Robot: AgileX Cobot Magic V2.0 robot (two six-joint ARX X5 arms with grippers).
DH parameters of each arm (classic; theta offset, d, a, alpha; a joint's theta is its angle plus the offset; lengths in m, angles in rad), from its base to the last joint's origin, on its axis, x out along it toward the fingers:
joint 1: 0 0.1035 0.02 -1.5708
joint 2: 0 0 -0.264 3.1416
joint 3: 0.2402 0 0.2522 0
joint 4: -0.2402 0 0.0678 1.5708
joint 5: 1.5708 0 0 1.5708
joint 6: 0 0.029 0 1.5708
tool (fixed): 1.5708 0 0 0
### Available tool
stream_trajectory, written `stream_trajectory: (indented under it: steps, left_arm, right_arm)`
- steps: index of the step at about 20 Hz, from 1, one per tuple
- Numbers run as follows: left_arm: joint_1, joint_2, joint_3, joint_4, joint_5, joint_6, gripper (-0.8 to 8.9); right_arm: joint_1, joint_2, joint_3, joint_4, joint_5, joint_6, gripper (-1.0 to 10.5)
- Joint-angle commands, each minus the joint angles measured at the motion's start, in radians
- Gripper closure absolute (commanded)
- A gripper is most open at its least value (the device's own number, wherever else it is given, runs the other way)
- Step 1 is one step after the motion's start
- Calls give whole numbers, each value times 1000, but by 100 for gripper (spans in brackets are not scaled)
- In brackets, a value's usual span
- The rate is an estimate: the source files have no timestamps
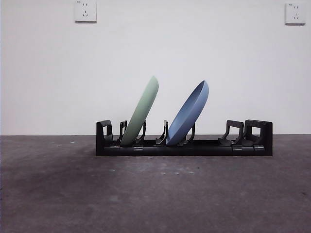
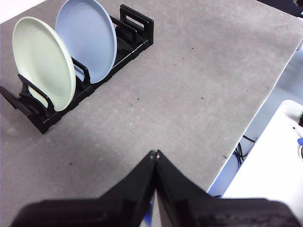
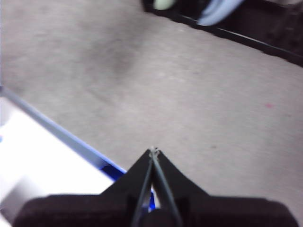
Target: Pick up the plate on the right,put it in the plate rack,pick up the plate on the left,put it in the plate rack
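Black plastic plate rack, long and low with curved prongs, already carries both plates: the pale green round plate near one end and the light blue round plate in the middle slots, both leaning the same way, apart from each other. My left gripper has its jaws pinched together on nothing, well clear of the rack across the grey table. My right gripper is likewise closed and empty, the rack far ahead of its tips. I judge nothing remains to fetch; neither arm is nearer any loose plate.
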Motion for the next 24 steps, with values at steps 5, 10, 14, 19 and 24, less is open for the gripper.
stream_trajectory:
  steps: [5, 10, 14, 19, 24]
  left_arm:
    - [-3, 8, -3, 10, -3, -9, 818]
    - [1, 34, -3, 95, -80, 58, 817]
    - [58, 24, -4, 273, -152, 253, 817]
    - [447, -62, -129, 537, 248, 418, 817]
    - [691, -283, -544, 817, 311, 417, 817]
  right_arm:
    - [2, 42, -3, -23, 106, 7, 945]
    - [2, 85, -2, -23, 156, 8, 945]
    - [2, 131, -2, -23, 159, 7, 945]
    - [2, 183, -2, -23, 160, 7, 945]
    - [2, 212, -2, -22, 160, 7, 945]
